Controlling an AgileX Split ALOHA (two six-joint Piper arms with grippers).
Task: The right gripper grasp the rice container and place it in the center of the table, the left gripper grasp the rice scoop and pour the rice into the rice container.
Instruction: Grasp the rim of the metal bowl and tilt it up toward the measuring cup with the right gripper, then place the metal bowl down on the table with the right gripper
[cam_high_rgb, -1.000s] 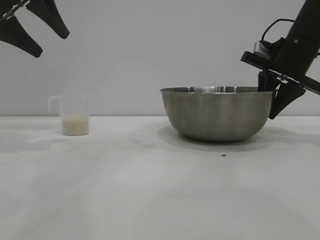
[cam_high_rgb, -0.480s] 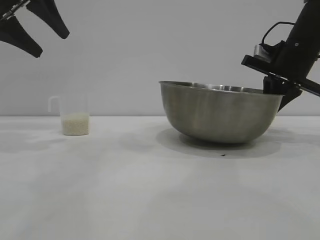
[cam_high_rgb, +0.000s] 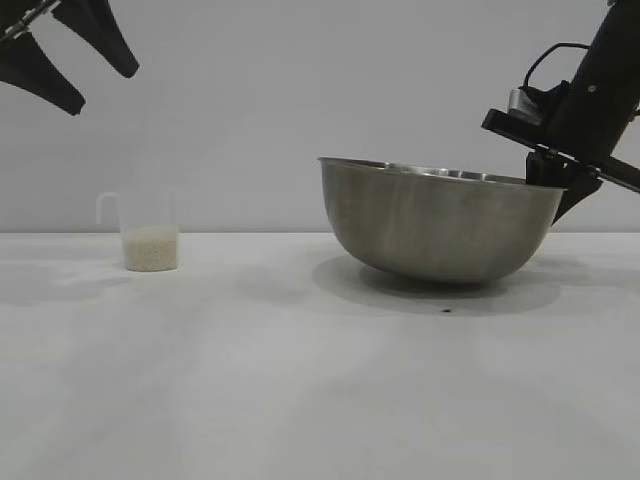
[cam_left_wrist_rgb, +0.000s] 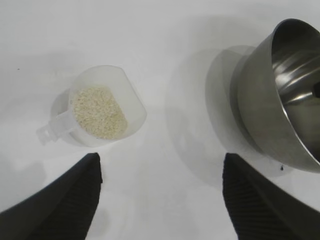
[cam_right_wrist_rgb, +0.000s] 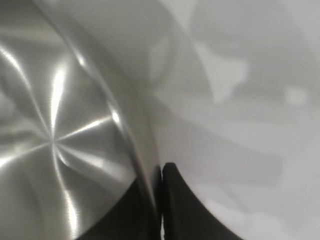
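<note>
The rice container (cam_high_rgb: 440, 225), a large steel bowl, sits right of centre on the white table (cam_high_rgb: 300, 380), tipped so its rim stands higher on the left. My right gripper (cam_high_rgb: 555, 185) is shut on its right rim; in the right wrist view the fingers (cam_right_wrist_rgb: 172, 200) pinch the thin wall of the rice container (cam_right_wrist_rgb: 60, 140), one inside and one outside. The rice scoop (cam_high_rgb: 150, 235), a frosted cup with a loop handle, stands at the left with rice (cam_high_rgb: 151, 248) in its bottom. My left gripper (cam_high_rgb: 103, 90) hangs open high above the rice scoop (cam_left_wrist_rgb: 100, 107), nothing between its fingers.
A tiny dark speck (cam_high_rgb: 446, 310) lies on the table just in front of the bowl. Bare white table stretches between scoop and bowl and across the whole front. A plain grey wall stands behind.
The right gripper has closed on the bowl's right rim. The bowl, level a second ago, is now tilted. The left arm and scoop have not moved.
</note>
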